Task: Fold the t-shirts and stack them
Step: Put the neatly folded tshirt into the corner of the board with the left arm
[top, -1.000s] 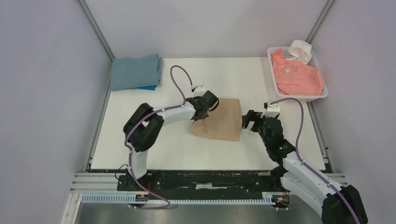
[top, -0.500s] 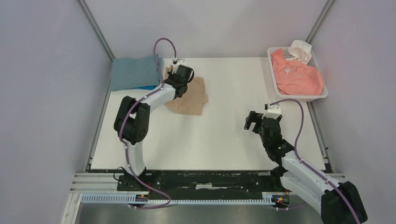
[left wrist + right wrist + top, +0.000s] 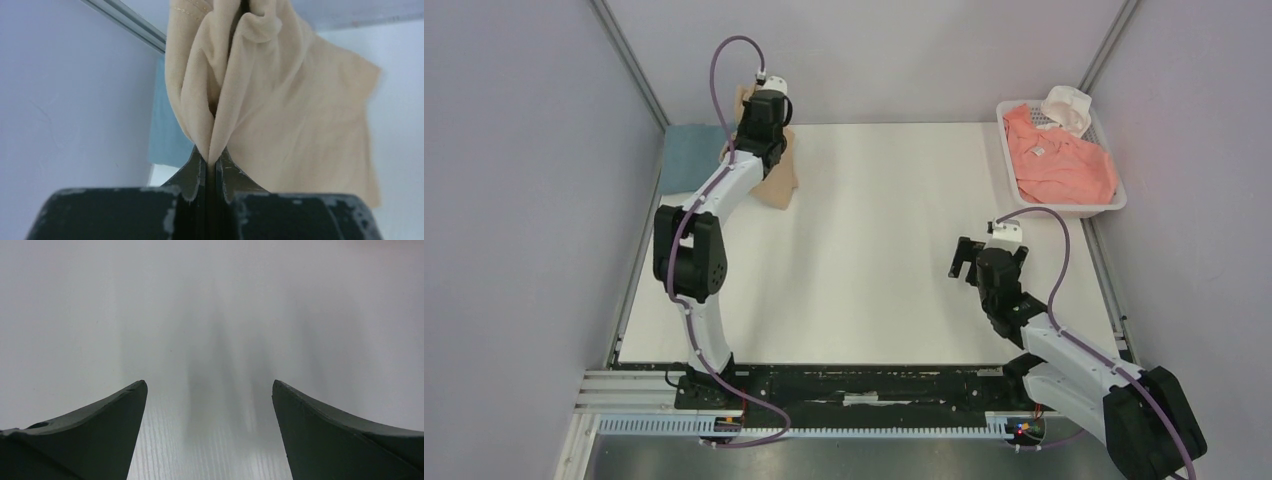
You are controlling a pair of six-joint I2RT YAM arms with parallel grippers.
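The left gripper (image 3: 216, 156) pinches a bunched fold of the soft tan cloth t-shirt (image 3: 285, 115) — the right gripper (image 3: 208, 384) gapes wide, empty.

Table (image 3: 874, 260) middle open; basket (image 3: 1006, 140) crowds far-right corner, grey-blue t-shirt (image 3: 689, 158) far-left.

The table (image 3: 874, 260) fills the middle of the top view. At its upper left corner lies the folded t-shirt stack (image 3: 692, 160). Just right of the stack hangs the held t-shirt (image 3: 779, 185), its upper end pinched between the left fingers (image 3: 197, 167). Whether its lower edge touches the table cannot be told. In the left wrist view the stack shows behind it, to the left. The basket (image 3: 1064, 210) sits at the upper right corner with another t-shirt (image 3: 1059, 160) inside. The right fingers (image 3: 115, 410) stand apart over bare table, lower right of centre.
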